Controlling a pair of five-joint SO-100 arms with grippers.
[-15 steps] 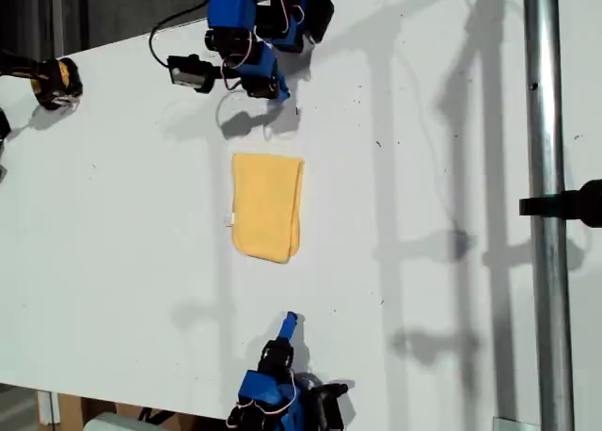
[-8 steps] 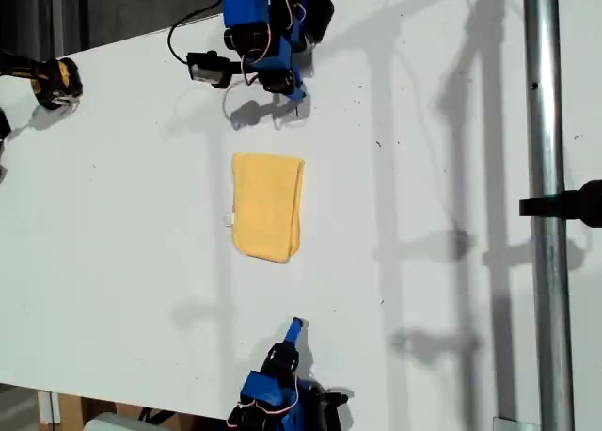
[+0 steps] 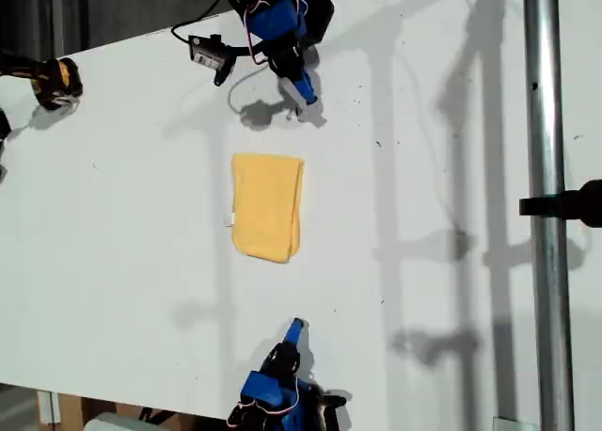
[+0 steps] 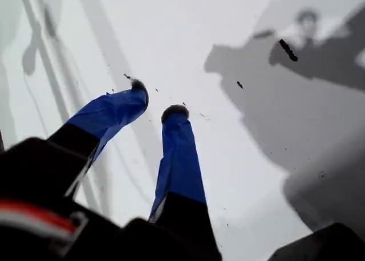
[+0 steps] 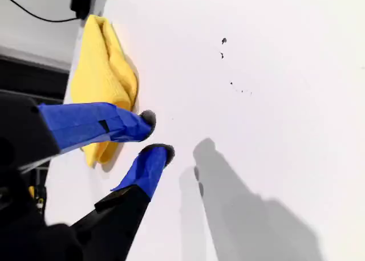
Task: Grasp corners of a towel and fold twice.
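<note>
Since the earlier frames, the arm at twelve o'clock in the exterior view has shifted its fingers a little to the right, while the towel has stayed put, folded into one narrow strip near the middle of the white table.

Both arm bases are cut off at the exterior view's edges. Only a small white tag shows at the towel's nine o'clock edge; its corners are hard to tell apart.

My first gripper hangs over bare table, tips a little apart, holding nothing. My second gripper, at six o'clock in the exterior view, has its tips narrowly parted and empty, the towel lying beyond them.

One towel, two arms.
</note>
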